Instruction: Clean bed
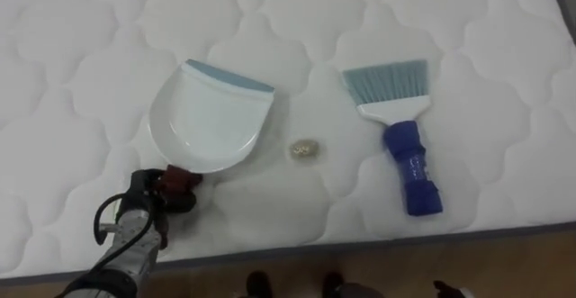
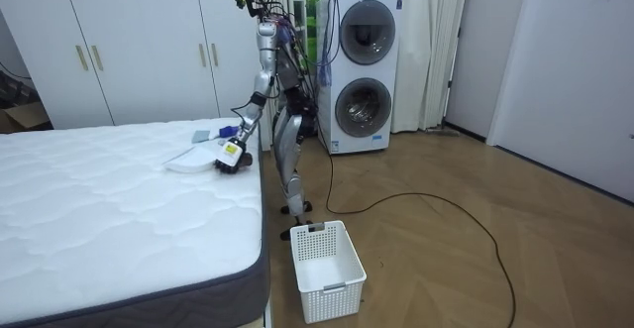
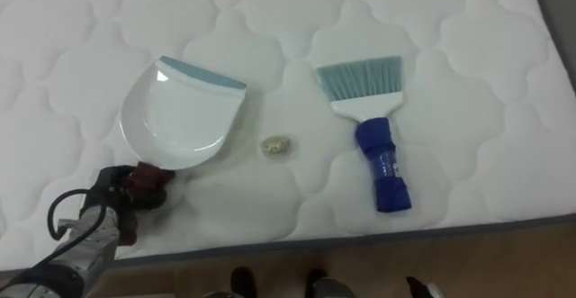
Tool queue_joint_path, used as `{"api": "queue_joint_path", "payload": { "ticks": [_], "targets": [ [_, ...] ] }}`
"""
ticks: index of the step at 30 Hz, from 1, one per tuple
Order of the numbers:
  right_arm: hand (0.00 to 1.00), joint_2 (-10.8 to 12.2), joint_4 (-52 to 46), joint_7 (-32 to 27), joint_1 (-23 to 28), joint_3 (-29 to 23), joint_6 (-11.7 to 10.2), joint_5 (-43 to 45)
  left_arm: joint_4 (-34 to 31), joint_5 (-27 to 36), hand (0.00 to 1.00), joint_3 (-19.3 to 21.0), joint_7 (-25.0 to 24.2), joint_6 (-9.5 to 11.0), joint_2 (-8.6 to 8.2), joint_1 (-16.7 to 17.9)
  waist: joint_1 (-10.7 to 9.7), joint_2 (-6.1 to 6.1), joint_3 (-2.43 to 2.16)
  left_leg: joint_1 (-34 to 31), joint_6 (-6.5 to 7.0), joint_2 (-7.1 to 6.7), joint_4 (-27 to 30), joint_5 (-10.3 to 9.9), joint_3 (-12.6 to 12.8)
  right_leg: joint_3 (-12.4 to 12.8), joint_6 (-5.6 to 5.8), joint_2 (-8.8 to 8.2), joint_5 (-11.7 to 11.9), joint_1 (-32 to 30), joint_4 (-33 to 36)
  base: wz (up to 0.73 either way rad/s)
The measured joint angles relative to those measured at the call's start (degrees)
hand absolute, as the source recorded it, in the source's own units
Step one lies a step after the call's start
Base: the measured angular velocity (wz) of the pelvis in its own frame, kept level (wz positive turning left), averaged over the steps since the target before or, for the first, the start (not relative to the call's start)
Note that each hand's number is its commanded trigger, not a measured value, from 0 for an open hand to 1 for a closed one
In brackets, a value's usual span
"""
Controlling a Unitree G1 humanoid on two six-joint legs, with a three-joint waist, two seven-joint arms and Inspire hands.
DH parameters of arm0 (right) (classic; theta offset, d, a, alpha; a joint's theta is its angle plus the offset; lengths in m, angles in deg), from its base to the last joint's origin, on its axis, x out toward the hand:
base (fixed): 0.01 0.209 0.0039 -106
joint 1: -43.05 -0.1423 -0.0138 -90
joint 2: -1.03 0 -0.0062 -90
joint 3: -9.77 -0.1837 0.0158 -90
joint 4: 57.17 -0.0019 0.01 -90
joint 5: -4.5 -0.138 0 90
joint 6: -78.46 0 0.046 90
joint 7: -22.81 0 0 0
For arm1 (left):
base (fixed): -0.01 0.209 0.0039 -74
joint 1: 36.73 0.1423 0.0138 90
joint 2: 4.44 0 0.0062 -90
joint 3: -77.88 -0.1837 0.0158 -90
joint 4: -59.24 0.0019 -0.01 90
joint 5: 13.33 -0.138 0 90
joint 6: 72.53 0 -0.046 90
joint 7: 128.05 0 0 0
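Fingers of the left hand [image 1: 151, 194] are wrapped round the dark red handle [image 1: 182, 179] of the dustpan [image 1: 209, 122]. The wrist covers part of the grip, so the hold looks firm rather than being plainly seen.

The pan is white with a pale blue lip. It lies flat on the quilted white mattress [image 1: 81, 46], near the near edge, with its lip turned toward the far side. A small yellowish scrap [image 1: 306, 148] lies on the mattress just beside the pan's right rim, apart from it. It sits between the pan and the brush [image 1: 401, 131].

The brush lies further toward the right edge. Its blue-grey bristles point to the far side and its blue grip points at the near edge. It touches neither the pan nor the scrap.

In the room view the robot stands upright on the wooden floor [image 2: 475, 199] at the side of the bed, with its arm reaching down to the pan. Behind it stand two stacked washing machines [image 2: 362, 75], with a pale curtain [image 2: 431, 51] beside them. White wardrobe doors [image 2: 139, 46] line the wall beyond the bed. A white slatted basket [image 2: 335, 286] sits on the floor by the bed's corner.
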Motion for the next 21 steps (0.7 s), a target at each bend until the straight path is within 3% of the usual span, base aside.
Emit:
{"api": "queue_joint_path", "payload": {
  "ticks": [10,13,15,19,21],
  "targets": [
    [0.00,-1.0,0.0,-1.7,0.7,-0.9,-3.6,-4.6,-2.0,-7.8,1.00,-0.4,4.7,0.9,3.71,-0.9,0.1,0.83,0.11,-0.3,0.06,0.30,0.2,-0.1,-0.1,-0.4,-0.13,0.19,0.1,0.1,-0.2,0.01],
    [0.00,-1.2,0.3,-1.7,0.1,-3.7,-4.3,-6.5,-3.7,-10.5,1.00,-0.4,6.4,1.7,4.81,-0.8,0.5,1.10,0.05,-0.1,0.07,0.30,0.2,-0.1,0.0,0.0,-0.12,0.22,0.1,0.1,-0.1,-0.03],
    [0.00,-1.4,0.4,-1.7,-0.3,-5.5,-4.7,-7.2,-6.9,-12.4,1.00,-0.4,6.6,1.9,6.17,0.4,0.5,1.27,0.01,0.0,0.07,0.38,0.2,-0.1,0.2,0.1,-0.15,0.27,0.1,0.1,-0.1,-0.03],
    [0.00,-2.2,0.6,-1.7,-0.9,-7.4,-4.6,-10.4,-10.8,-13.4,1.00,-0.5,6.9,2.2,6.49,2.0,1.4,1.92,-0.32,0.2,0.07,0.37,0.0,-0.1,0.3,0.1,-0.19,0.21,0.1,0.2,0.0,-0.01],
    [0.00,-2.6,0.9,-1.8,-1.7,-8.9,-4.6,-13.8,-12.7,-13.4,1.00,-2.3,6.7,2.6,7.27,4.4,1.5,2.00,-0.37,1.3,0.07,0.43,-0.2,-0.1,1.0,0.2,-0.20,0.22,0.1,1.0,-0.1,-0.07]
  ]
}}
